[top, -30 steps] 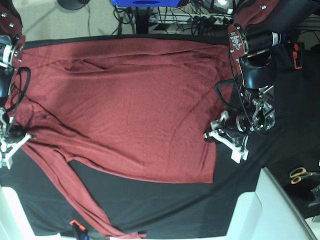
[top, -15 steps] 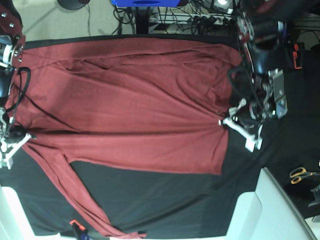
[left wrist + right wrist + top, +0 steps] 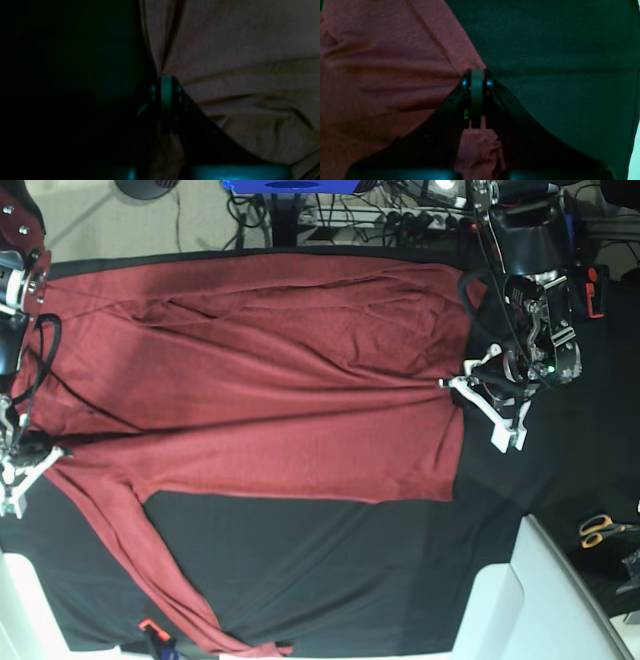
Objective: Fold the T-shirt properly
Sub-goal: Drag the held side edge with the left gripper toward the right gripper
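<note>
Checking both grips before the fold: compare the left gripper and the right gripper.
The left gripper pinches the T-shirt at the hem edge; the right gripper pinches it at the opposite end, where the long sleeve starts. The left wrist view is very dark; the right wrist view shows maroon cloth clearly. Both are shut on fabric.

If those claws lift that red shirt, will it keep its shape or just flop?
Most likely it flops: the T-shirt is soft knit, and it puckers into creases where the left gripper pinches its hem. It looks light for its size. The long sleeve would probably dangle and drag over the black cloth.
</note>
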Robot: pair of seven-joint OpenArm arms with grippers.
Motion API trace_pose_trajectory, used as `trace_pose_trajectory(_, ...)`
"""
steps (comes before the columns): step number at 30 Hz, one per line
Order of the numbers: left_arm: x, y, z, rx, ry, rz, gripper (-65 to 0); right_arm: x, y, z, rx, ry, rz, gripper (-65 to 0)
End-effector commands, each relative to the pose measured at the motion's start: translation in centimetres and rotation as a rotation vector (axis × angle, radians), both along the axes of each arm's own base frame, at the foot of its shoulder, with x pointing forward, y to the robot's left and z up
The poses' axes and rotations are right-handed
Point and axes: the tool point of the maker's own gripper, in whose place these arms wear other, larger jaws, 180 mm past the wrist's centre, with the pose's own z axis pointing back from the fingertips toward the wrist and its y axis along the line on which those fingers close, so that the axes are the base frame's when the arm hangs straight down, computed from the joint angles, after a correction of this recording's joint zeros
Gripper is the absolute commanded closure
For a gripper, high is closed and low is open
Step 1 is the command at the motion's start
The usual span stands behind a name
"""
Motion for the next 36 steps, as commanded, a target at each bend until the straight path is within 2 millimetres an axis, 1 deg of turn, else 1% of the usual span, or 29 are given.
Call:
trace_pose_trajectory(1,2.1,0.9,2.3,0.026,-0.074,0.004,0.0,1.7,-1.2,2.2,-0.025,-0.062,-0.010,-0.2)
trace_pose_trajectory(4,2.6,1.2,3.3,0.039,-0.089,0.003,0.0,1.7,-1.2,2.2,-0.025,-0.060,-0.010,-0.2)
trace_pose_trajectory(5,2.7,1.2,3.4,0.041,-0.091,0.002,-1.3,1.7,-1.2,2.2,-0.025,-0.060,-0.010,-0.2)
trace_pose_trajectory(8,3.6,1.3,4.1,0.042,-0.111,0.002,-25.0,1.7,-1.2,2.2,-0.025,-0.060,-0.010,-0.2)
trace_pose_trajectory(9,3.8,1.3,4.3,0.043,-0.115,0.002,-31.4,1.7,-1.2,2.2,-0.025,-0.059,-0.010,-0.2)
trace_pose_trajectory(11,4.2,1.3,4.6,0.043,-0.124,0.002,-41.1,1.7,-1.2,2.2,-0.025,-0.059,-0.010,-0.2)
trace_pose_trajectory(12,4.3,1.3,4.7,0.043,-0.128,0.003,-43.6,1.6,-1.2,2.2,-0.026,-0.058,-0.010,-0.2)
trace_pose_trajectory(13,4.5,1.3,4.9,0.044,-0.134,0.003,-44.6,1.6,-1.2,2.2,-0.026,-0.058,-0.010,-0.2)
trace_pose_trajectory(16,5.8,1.4,6.6,0.056,-0.182,-0.001,-44.9,1.6,-1.2,2.2,-0.026,-0.057,-0.010,-0.2)
trace_pose_trajectory(17,6.0,1.4,6.7,0.056,-0.186,0.001,-44.9,1.6,-1.2,2.2,-0.026,-0.057,-0.010,-0.2)
trace_pose_trajectory(19,7.4,1.5,7.8,0.052,-0.213,0.006,-44.9,1.6,-1.2,2.2,-0.027,-0.057,-0.011,-0.2)
trace_pose_trajectory(21,8.7,1.8,7.9,0.037,-0.211,0.048,-44.9,1.6,-1.2,2.2,-0.027,-0.057,-0.011,-0.2)
trace_pose_trajectory(23,10.3,2.1,7.7,0.010,-0.188,0.102,-44.9,1.6,-1.2,2.2,-0.027,-0.057,-0.011,-0.2)
trace_pose_trajectory(26,12.6,2.2,7.3,-0.033,-0.192,0.138,-44.8,1.6,-1.3,2.2,-0.027,-0.057,-0.013,-0.2)
trace_pose_trajectory(28,13.8,1.3,6.5,-0.061,-0.186,0.136,-44.8,1.6,-1.3,2.2,-0.027,-0.057,-0.013,-0.2)
trace_pose_trajectory(30,14.5,0.9,5.6,-0.055,-0.163,0.112,-44.8,1.6,-1.3,2.2,-0.027,-0.057,-0.013,-0.2)
trace_pose_trajectory(31,14.8,0.1,5.1,-0.052,-0.153,0.091,-44.8,1.6,-1.3,2.2,-0.027,-0.057,-0.013,-0.2)
trace_pose_trajectory(33,15.3,-0.7,4.5,-0.053,-0.153,0.077,-44.8,1.6,-1.3,2.2,-0.028,-0.058,-0.012,-0.2)
trace_pose_trajectory(36,15.7,-0.9,3.8,-0.067,-0.152,0.092,-44.8,1.7,-1.3,2.2,-0.028,-0.060,-0.012,-0.2)
